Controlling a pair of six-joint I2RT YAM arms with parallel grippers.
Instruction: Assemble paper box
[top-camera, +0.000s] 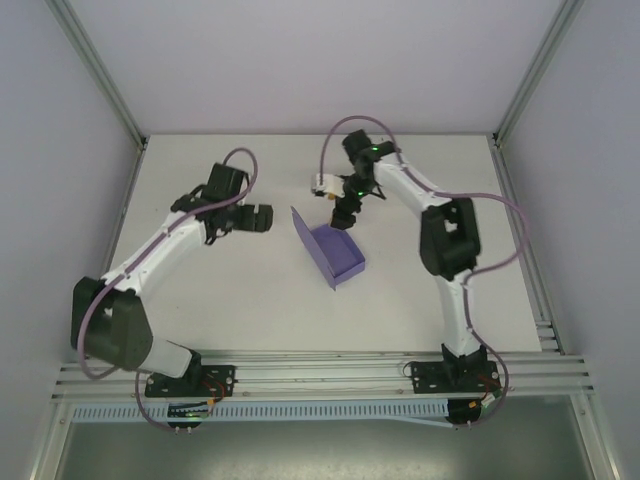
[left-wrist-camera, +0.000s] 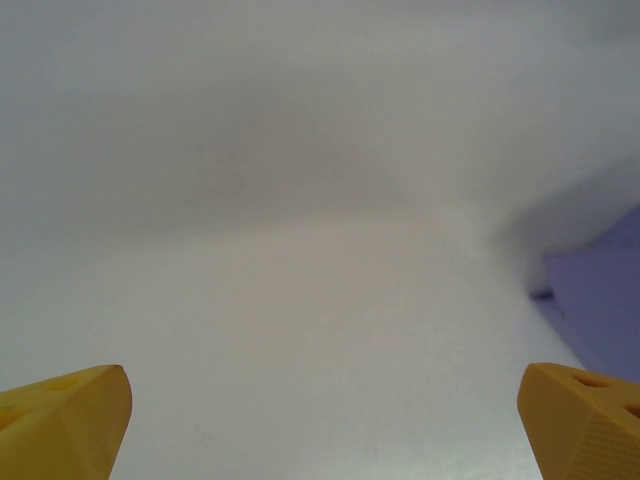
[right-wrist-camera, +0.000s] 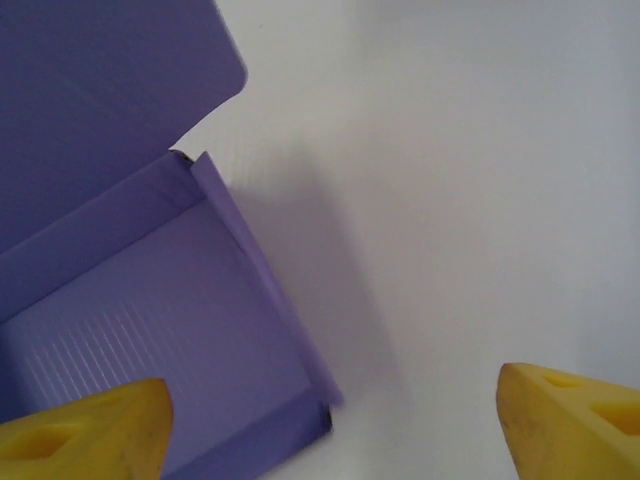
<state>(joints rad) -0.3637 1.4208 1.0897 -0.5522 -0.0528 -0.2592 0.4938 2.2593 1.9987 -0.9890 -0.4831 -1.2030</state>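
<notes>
The purple paper box (top-camera: 335, 254) lies near the middle of the table as an open tray with raised walls, its lid flap standing up on the left side. In the right wrist view the paper box (right-wrist-camera: 150, 320) fills the left half, tray inside and upright lid both showing. My right gripper (top-camera: 345, 212) hovers just behind the box's far end, open, its yellow fingertips (right-wrist-camera: 570, 415) wide apart with nothing between them. My left gripper (top-camera: 258, 218) sits left of the box, open and empty; a sliver of the paper box (left-wrist-camera: 605, 290) shows at that view's right edge.
The white table (top-camera: 220, 300) is fenced by aluminium posts at the back corners and a rail along the near edge (top-camera: 320, 372). Purple cables loop over both arms.
</notes>
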